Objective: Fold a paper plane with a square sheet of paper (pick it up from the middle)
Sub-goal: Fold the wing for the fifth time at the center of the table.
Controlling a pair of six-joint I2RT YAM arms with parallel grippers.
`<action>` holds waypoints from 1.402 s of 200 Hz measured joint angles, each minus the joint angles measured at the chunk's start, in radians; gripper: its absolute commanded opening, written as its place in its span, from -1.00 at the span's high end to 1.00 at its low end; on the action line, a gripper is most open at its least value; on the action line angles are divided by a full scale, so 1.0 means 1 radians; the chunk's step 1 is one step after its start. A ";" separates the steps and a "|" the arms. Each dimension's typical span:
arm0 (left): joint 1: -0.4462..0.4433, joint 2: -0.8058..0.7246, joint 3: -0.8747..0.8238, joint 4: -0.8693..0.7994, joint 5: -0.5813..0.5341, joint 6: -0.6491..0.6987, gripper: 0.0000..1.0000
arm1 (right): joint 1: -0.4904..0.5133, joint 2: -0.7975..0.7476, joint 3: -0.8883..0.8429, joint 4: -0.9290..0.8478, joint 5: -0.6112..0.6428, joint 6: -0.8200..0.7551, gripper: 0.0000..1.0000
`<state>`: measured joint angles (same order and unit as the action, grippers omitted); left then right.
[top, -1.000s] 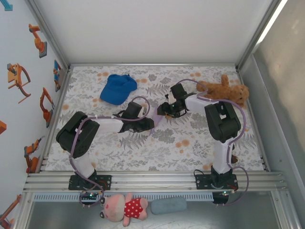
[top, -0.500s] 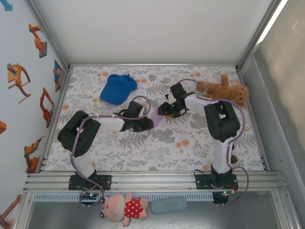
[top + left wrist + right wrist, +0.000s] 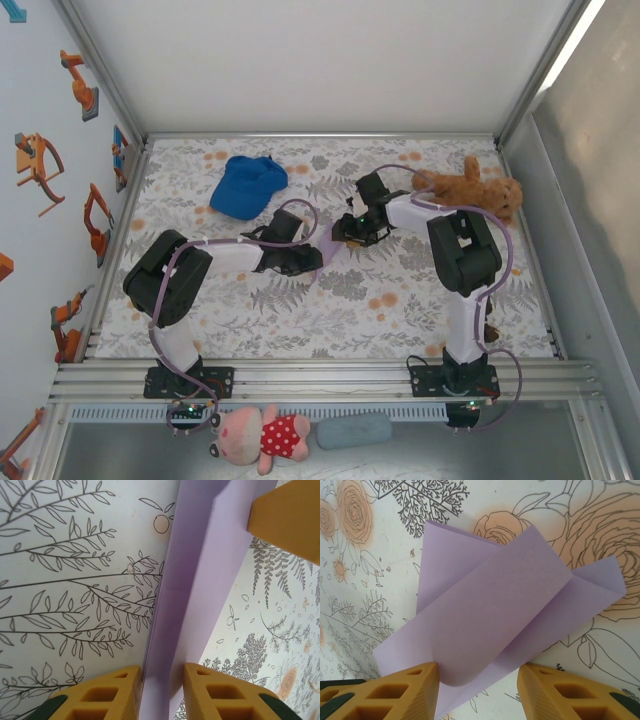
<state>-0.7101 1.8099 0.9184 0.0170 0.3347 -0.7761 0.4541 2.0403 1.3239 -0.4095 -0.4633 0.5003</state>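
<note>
The square sheet of paper [image 3: 327, 249] is lavender and partly folded, lying mid-table between both grippers. In the left wrist view it is a long folded strip [image 3: 200, 580] running away from me. My left gripper [image 3: 161, 692] [image 3: 317, 259] is partly open around its near end, a fingertip [image 3: 107, 692] on each side. The right gripper's yellow finger [image 3: 287, 520] shows at the strip's far end. In the right wrist view a flap of the paper [image 3: 495, 610] curls up over the flat layer. My right gripper [image 3: 479, 685] [image 3: 342, 234] straddles that curl, open, with its left finger touching it.
A blue cap [image 3: 247, 185] lies at the back left and a brown teddy bear [image 3: 470, 190] at the back right. A pink plush toy [image 3: 258, 436] and a grey-blue pad [image 3: 355, 430] sit in front of the arm bases. Walls close in the floral table [image 3: 400, 300].
The right gripper's jaws have narrowed around the curled flap. The left gripper has hardly moved. The paper stays between the two grippers.
</note>
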 measured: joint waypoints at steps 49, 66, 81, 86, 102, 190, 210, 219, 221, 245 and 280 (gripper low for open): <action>-0.004 -0.009 0.003 0.004 0.005 0.008 0.05 | 0.002 0.010 0.017 -0.022 0.008 0.008 0.08; -0.010 -0.015 0.003 0.003 -0.003 0.017 -0.04 | 0.002 0.011 0.021 -0.028 0.009 0.012 0.08; -0.016 -0.024 0.003 -0.007 -0.022 0.029 -0.07 | 0.002 0.013 0.025 -0.031 0.009 0.016 0.08; -0.019 -0.026 0.003 -0.011 -0.027 0.034 -0.08 | 0.002 0.013 0.026 -0.032 0.009 0.019 0.08; -0.030 -0.030 0.004 -0.023 -0.047 0.051 -0.09 | 0.002 0.014 0.027 -0.034 0.010 0.023 0.08; -0.071 -0.023 0.049 -0.123 -0.111 0.127 0.00 | 0.002 0.022 0.040 -0.050 0.012 0.026 0.10; -0.071 -0.021 0.051 -0.127 -0.111 0.137 0.03 | 0.002 0.023 0.040 -0.050 0.012 0.026 0.11; -0.071 -0.020 0.051 -0.128 -0.112 0.140 0.05 | 0.002 0.023 0.040 -0.051 0.012 0.026 0.11; -0.071 -0.020 0.051 -0.128 -0.113 0.141 0.06 | 0.002 0.024 0.040 -0.051 0.012 0.026 0.11; -0.067 -0.017 0.051 -0.130 -0.113 0.151 0.10 | 0.002 0.028 0.046 -0.058 0.013 0.026 0.11; -0.059 -0.014 0.051 -0.135 -0.110 0.159 0.21 | 0.002 0.028 0.046 -0.059 0.014 0.026 0.12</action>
<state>-0.7692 1.7958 0.9695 -0.1181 0.2245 -0.6167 0.4561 2.0682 1.3701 -0.4683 -0.4488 0.5266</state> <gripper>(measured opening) 0.413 0.440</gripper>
